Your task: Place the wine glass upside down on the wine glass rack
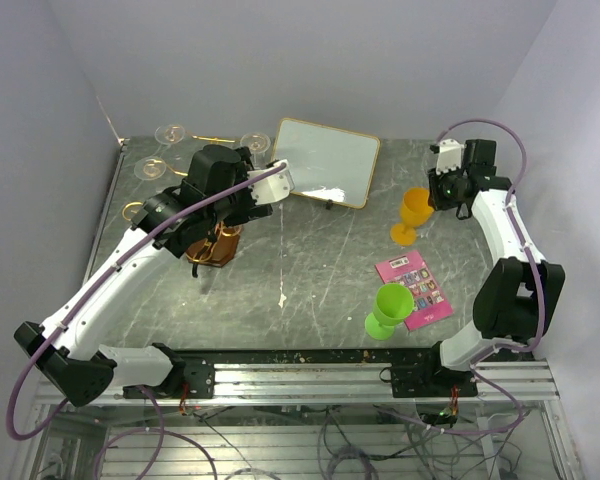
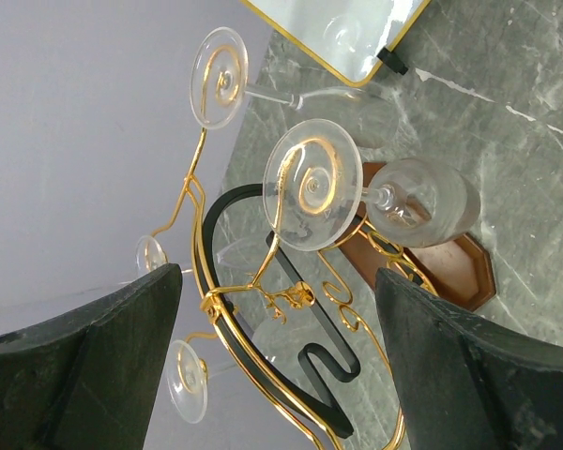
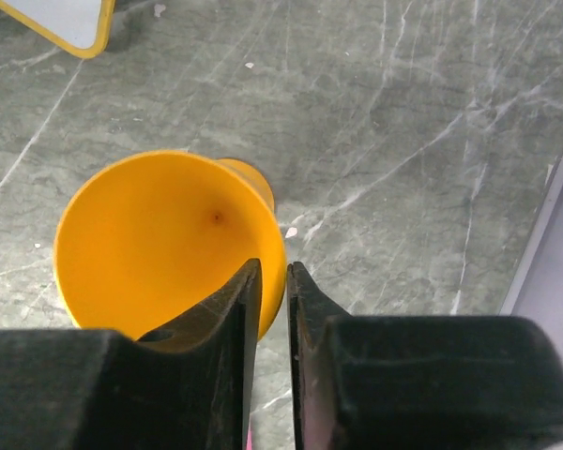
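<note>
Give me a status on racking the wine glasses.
Done: clear glasses hang by their feet from the rack; the left claw sits open beside them. In hand: the right claw pinches the rim of the orange glass. Left: invert and hang it; the green glass stands unracked too.

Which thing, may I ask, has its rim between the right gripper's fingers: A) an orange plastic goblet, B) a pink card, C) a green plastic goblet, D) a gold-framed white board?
A: the right gripper straddles the rim of the orange plastic goblet, one finger inside.
</note>
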`<act>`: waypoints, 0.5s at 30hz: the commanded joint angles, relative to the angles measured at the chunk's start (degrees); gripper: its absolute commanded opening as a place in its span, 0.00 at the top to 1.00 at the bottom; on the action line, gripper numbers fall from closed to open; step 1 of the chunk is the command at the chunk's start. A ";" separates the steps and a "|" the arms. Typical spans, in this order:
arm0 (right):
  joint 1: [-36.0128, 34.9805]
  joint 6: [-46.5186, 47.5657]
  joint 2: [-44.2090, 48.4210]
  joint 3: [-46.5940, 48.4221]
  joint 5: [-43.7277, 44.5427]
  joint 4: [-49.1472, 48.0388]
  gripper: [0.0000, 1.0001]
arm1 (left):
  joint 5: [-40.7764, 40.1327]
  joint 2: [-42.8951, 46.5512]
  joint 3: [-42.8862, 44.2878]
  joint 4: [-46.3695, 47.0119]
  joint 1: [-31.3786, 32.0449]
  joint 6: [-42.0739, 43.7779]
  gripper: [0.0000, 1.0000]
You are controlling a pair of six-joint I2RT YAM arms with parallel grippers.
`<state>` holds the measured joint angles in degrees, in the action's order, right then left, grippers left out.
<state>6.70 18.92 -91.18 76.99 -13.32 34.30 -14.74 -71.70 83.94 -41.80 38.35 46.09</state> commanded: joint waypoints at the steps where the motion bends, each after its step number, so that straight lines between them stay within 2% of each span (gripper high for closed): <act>1: 0.33 0.73 -0.70 2.48 -1.26 1.34 0.85 | -0.46 -0.02 0.37 1.90 0.11 0.24 0.06; 7: 0.33 1.13 -1.20 4.38 -1.49 2.30 1.00 | -1.17 0.25 -0.09 2.37 0.07 -0.54 0.05; 15: 0.33 0.60 2.62 9.09 -7.47 4.15 1.00 | -1.77 1.06 2.03 3.43 -0.39 -6.73 0.01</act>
<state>6.70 19.53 -91.74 81.93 -16.16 37.23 -15.88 -71.75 83.94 -41.19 38.35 44.05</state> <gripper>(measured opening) 0.009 0.991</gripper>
